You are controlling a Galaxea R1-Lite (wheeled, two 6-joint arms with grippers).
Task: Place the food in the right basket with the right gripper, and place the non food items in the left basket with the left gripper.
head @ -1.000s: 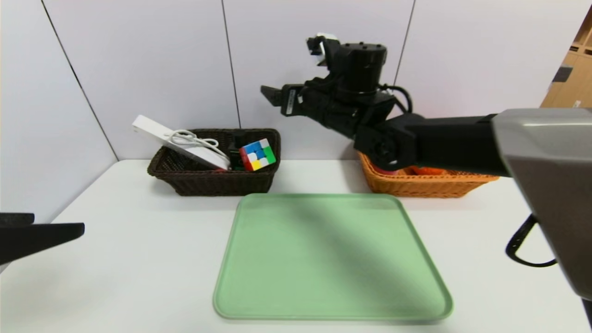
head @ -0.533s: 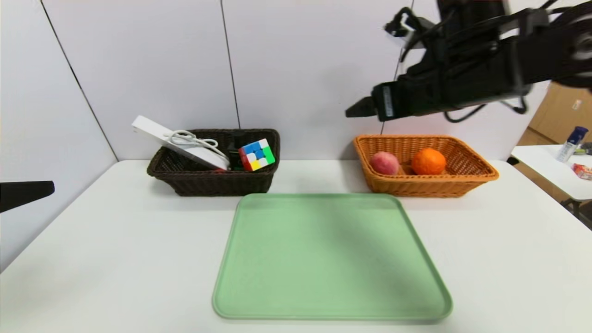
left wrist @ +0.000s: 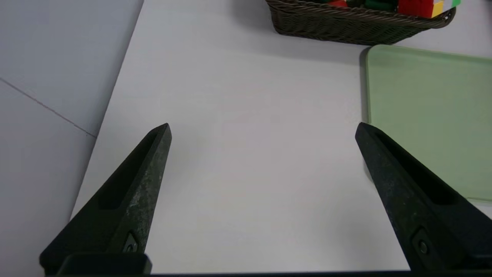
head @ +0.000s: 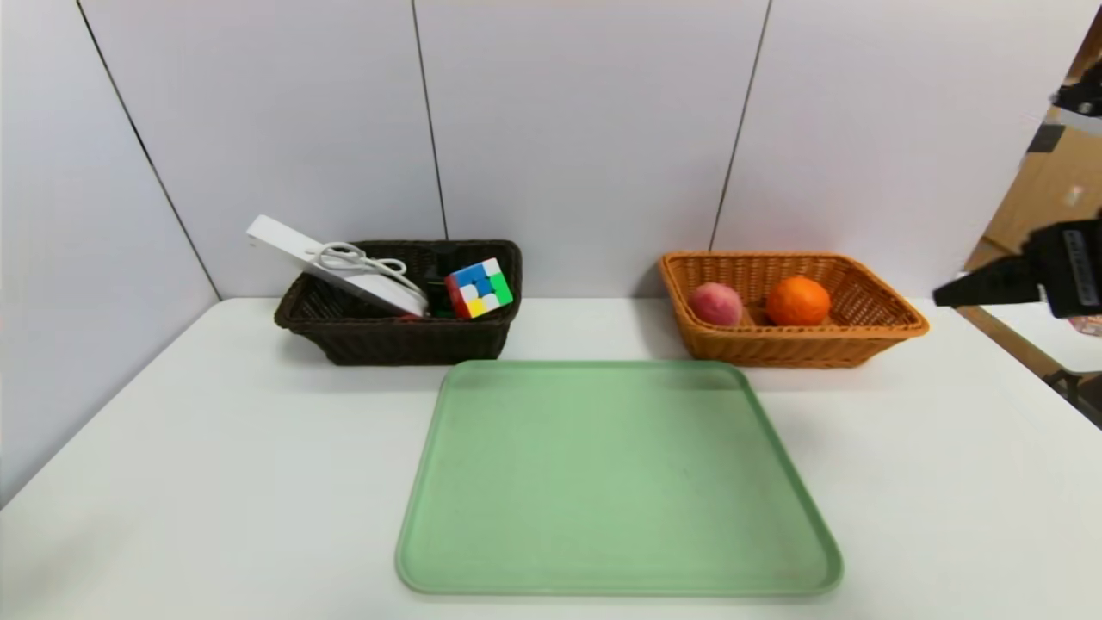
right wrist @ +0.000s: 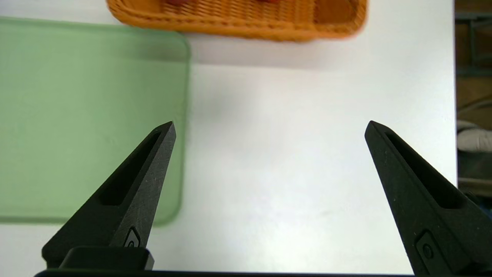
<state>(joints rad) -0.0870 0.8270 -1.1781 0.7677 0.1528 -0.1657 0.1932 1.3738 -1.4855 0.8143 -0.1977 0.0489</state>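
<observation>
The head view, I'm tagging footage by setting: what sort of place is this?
Probably a lab or office test bench: a white table against plain wall panels, with wooden cabinets behind on the right.

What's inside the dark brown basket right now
The dark brown basket holds a Rubik's cube at its right end and a white flat device, wrapped in a white cable, leaning out over the left rim. Something dark sits between them; the basket floor is hidden.
</observation>
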